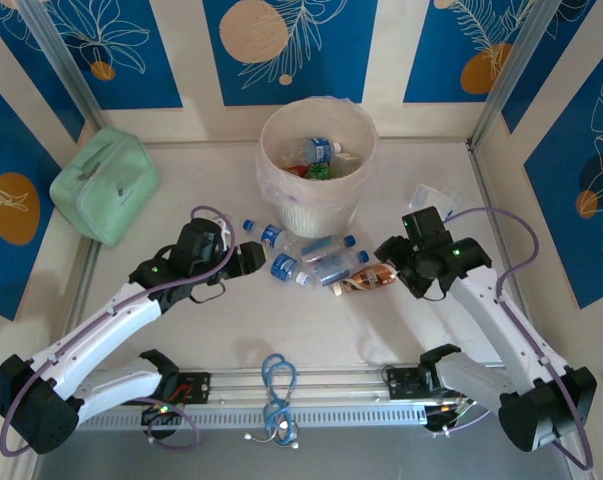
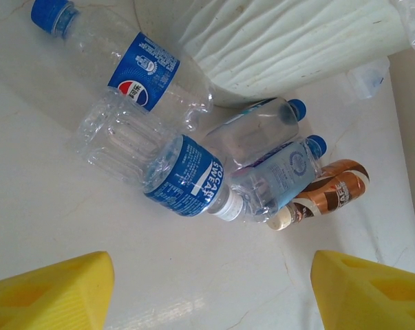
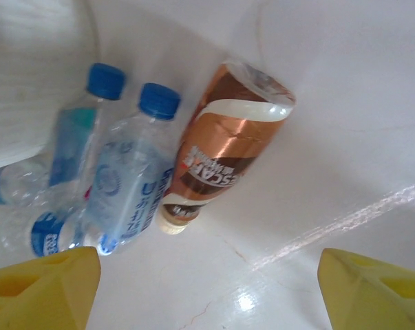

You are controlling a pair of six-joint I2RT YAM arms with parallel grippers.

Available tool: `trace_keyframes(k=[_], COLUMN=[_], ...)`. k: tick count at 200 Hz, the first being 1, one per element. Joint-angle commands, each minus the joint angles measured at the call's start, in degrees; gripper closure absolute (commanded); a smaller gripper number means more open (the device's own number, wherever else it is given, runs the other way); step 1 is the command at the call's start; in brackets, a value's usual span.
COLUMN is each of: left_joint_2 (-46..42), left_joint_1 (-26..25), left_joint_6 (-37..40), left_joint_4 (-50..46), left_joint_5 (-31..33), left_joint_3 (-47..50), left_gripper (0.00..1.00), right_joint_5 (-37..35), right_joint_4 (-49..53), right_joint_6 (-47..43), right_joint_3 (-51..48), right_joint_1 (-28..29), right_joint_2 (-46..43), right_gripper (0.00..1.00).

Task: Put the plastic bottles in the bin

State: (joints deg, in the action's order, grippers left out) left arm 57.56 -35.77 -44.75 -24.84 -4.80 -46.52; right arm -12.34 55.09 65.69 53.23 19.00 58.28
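The cream bin (image 1: 316, 205) with its clear liner stands at the back centre, with several bottles (image 1: 319, 152) inside. In front of it a cluster lies on the table: a Pepsi bottle (image 1: 265, 235) (image 2: 142, 69), a Pocari Sweat bottle (image 1: 287, 268) (image 2: 179, 175), two clear blue-capped bottles (image 1: 326, 247) (image 2: 262, 127) (image 3: 131, 179), and a copper-brown bottle (image 1: 369, 280) (image 2: 331, 189) (image 3: 228, 137). My left gripper (image 1: 263, 257) (image 2: 214, 289) is open just left of the cluster, short of the Pocari bottle. My right gripper (image 1: 383, 262) (image 3: 207, 289) is open just right of the copper bottle, holding nothing.
A mint-green pouch (image 1: 106, 185) lies at the back left. Crumpled clear plastic (image 1: 426, 195) sits near the right wall. A blue cable (image 1: 278, 385) hangs over the front rail between the arm bases. Patterned walls close in the table on three sides.
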Motion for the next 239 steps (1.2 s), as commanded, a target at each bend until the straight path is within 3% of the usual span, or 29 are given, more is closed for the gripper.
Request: trace_keyframes(k=[1,72,131,239], left_joint_2=[-0.26,0.70,0.97,0.89], left_joint_1=[-0.18,-0.13,-0.17,-0.18], left_joint_6=[-0.51,-0.45,-0.42,-0.25], left_joint_4=[0.39,1.55,2.24,2.16], left_joint_5=[0.05,-1.09,-1.62,-2.15], left_joint_3=[0.91,1.26,1.44,1.35], left_gripper=[0.25,0.25,0.25,0.25], right_joint_5=[3.00,8.91,9.35,9.66], right_joint_4=[-4.24,-11.46,-14.15,-19.74], right_joint_6=[3.94,3.98,5.15,3.66], right_joint_3=[-2.47,-6.38,-5.10,-5.72], right_joint_1=[-1.50,-7.96,-8.35,-9.34], right_joint_2=[2.06,11.65,19.49,26.61], right_gripper=[0.18,0.19,0.14,0.22])
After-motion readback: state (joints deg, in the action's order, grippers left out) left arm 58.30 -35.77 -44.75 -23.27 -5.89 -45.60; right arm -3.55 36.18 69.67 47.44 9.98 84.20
